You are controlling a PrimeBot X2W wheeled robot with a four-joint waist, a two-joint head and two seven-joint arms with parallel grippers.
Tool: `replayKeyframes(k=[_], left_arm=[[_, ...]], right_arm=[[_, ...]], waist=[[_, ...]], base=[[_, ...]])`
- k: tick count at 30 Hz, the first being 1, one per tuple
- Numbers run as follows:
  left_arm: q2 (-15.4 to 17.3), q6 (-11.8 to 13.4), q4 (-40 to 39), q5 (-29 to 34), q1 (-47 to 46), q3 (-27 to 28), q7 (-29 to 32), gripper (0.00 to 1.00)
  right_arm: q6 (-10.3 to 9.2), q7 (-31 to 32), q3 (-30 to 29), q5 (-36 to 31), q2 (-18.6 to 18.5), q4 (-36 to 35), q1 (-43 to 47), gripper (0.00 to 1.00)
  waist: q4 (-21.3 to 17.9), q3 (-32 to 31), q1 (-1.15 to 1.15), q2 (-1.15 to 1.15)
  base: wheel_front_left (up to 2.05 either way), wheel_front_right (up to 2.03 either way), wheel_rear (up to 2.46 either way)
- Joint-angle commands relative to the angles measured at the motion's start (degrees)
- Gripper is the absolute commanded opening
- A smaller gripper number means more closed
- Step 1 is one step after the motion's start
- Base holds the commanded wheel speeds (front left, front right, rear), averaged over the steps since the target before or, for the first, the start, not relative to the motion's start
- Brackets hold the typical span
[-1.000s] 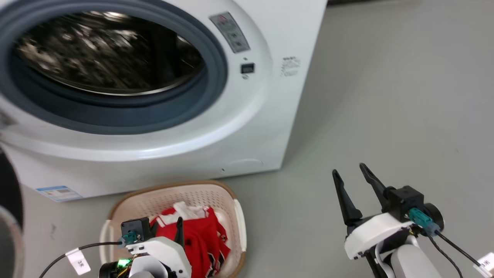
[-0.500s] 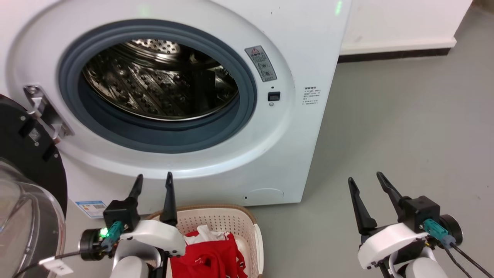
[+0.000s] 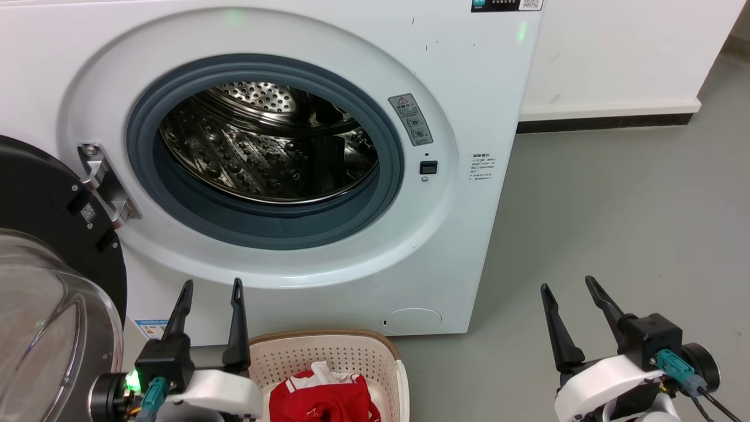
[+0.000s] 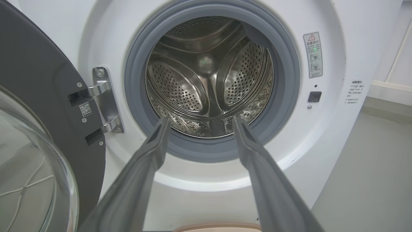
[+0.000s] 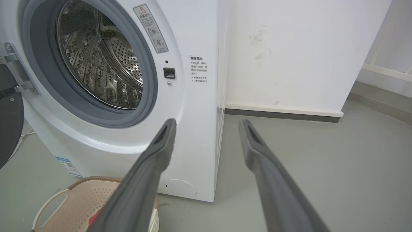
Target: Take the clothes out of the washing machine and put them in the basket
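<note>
Both grippers stand with their fingers spread and nothing clamped between them. The left gripper (image 3: 212, 283) points up at the washing machine (image 3: 480, 88), its two dark fingers parted by a wide gap. In the left wrist view these fingers (image 4: 151, 161) frame the lower part of the grey gasket (image 4: 286, 96) and the perforated steel drum (image 4: 180, 87) straight ahead, touching neither. The glass door (image 3: 53, 328) hangs swung open to the left of this gripper, on a metal hinge (image 3: 105, 184). Just to the gripper's right, below its fingertips, sits the cream basket (image 3: 328, 354), brown-rimmed and close against the machine's front. The red clothes (image 3: 322, 401) lie inside the basket with a bit of white trim on top; the head view's lower edge cuts them off, so it may be one garment or two. The right gripper (image 3: 567, 283) is well to the right of the basket, over the grey floor (image 3: 615, 234), fingers likewise apart and touching nothing. In the right wrist view the machine's front corner shows ahead, between its fingers (image 5: 157, 154), and the basket shows low at the left.
</note>
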Motion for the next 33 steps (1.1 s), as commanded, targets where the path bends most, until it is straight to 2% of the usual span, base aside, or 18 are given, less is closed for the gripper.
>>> replayKeyframes(k=[1, 14, 31, 32, 33], left_arm=[[0.23, 0.06, -0.55, -0.36, 1.28, 0.27, -0.14, 1.00], [0.02, 0.51, -2.80, -1.95, 4.92, 0.47, -0.14, 1.00], [0.85, 0.80, -4.43, -1.44, 5.08, -0.97, 0.59, 1.00], [0.63, 0.96, -4.19, -1.66, 4.77, -0.94, 0.63, 0.00], [0.46, 1.01, -3.55, -1.64, 4.95, -1.00, 0.62, 0.00]], right_arm=[[-0.04, 0.15, 0.13, -0.21, -0.03, -0.63, 1.09, 1.00], [-0.04, 1.07, 0.51, 0.14, -0.03, -2.37, 2.43, 1.00], [-0.04, 1.10, 0.75, 0.62, -0.02, -2.10, 2.51, 1.00], [0.00, 1.10, 0.70, 0.50, 0.00, -2.12, 2.11, 0.00], [0.00, 1.11, 0.74, 0.46, 0.02, -1.53, 2.23, 0.00]], waist=[[0.20, -0.28, 0.01, 0.00], [0.75, -1.01, 0.01, 0.00], [0.84, -1.07, 0.01, 0.00], [0.85, -1.07, 0.01, 0.00], [0.85, -1.07, 0.01, 0.00]], base=[[0.00, 0.00, 0.00], [0.00, 0.00, 0.00], [0.00, 0.00, 0.00], [0.00, 0.00, 0.00], [0.00, 0.00, 0.00]])
